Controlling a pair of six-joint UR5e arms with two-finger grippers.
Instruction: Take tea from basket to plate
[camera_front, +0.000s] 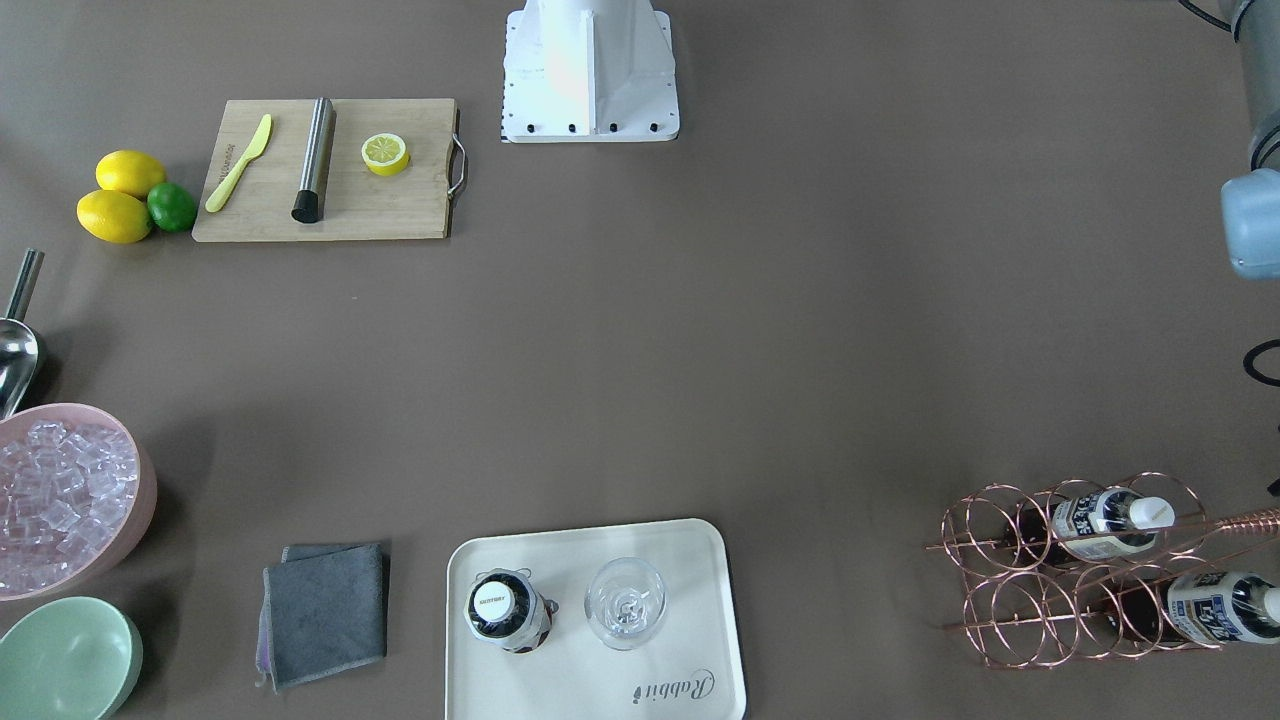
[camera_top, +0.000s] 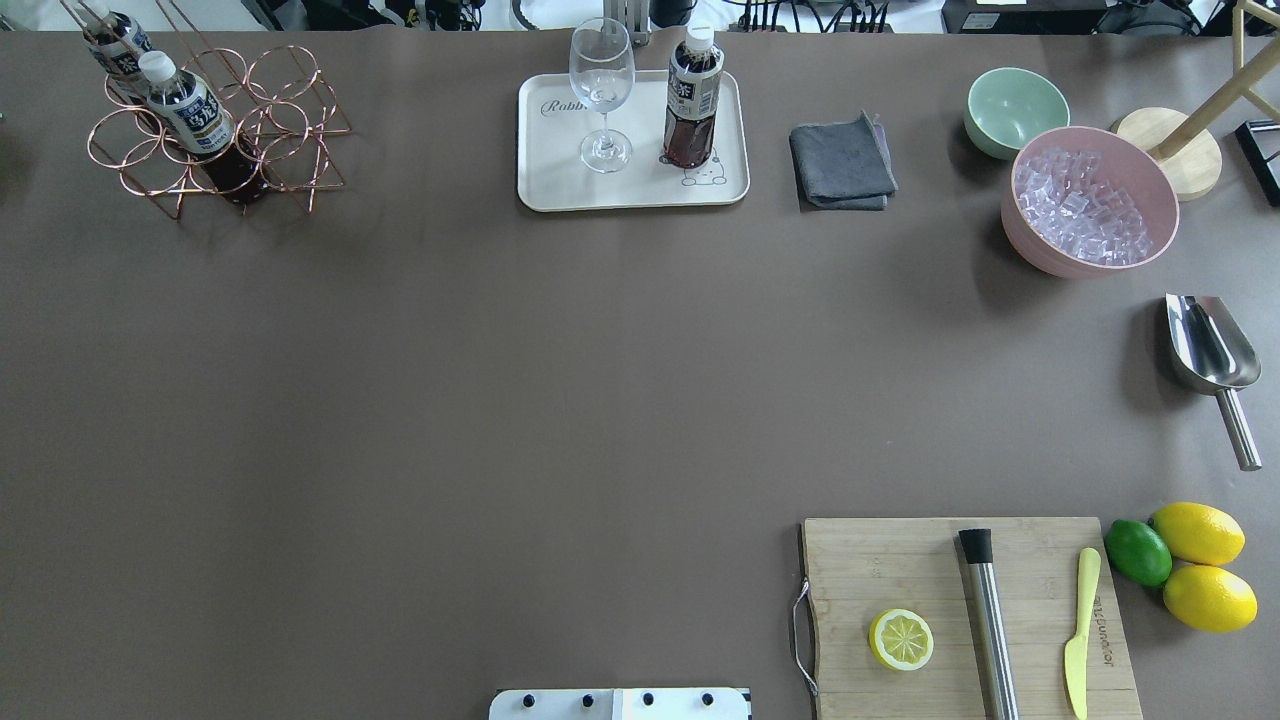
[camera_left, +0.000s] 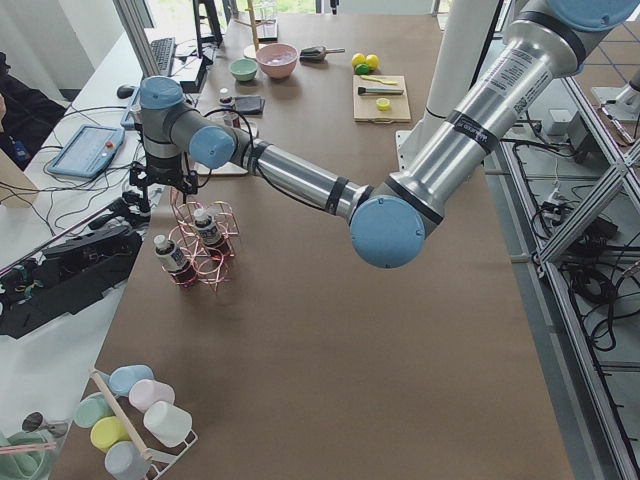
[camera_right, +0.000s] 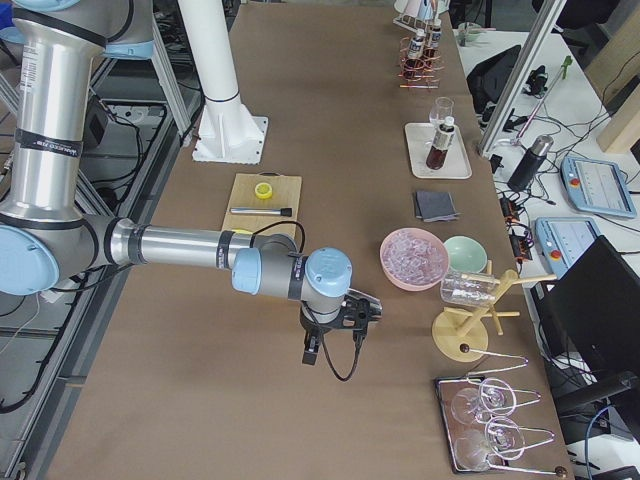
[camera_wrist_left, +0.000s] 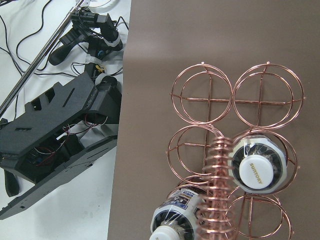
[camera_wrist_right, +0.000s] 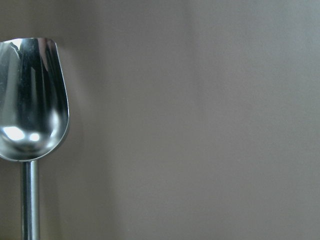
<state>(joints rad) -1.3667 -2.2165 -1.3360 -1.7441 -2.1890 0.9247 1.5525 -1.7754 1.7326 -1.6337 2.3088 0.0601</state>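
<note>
One tea bottle (camera_front: 508, 608) stands upright on the cream plate (camera_front: 690, 570), also in the overhead view (camera_top: 692, 100) on the plate (camera_top: 560, 185). Two more tea bottles (camera_front: 1110, 522) (camera_front: 1215, 607) lie in the copper wire basket (camera_front: 1010, 590); the left wrist view shows their caps (camera_wrist_left: 257, 167) (camera_wrist_left: 175, 217). My left gripper (camera_left: 167, 188) hangs just above the basket (camera_left: 205, 255), seen only in the exterior left view; it is open. My right gripper (camera_right: 348, 314) hovers low over the table near the steel scoop; it is open.
A wine glass (camera_front: 625, 603) stands on the plate beside the bottle. A grey cloth (camera_top: 842, 162), green bowl (camera_top: 1015, 108), pink ice bowl (camera_top: 1090, 200) and scoop (camera_top: 1210, 360) lie to the right. A cutting board (camera_top: 960, 620) holds a lemon half, muddler and knife.
</note>
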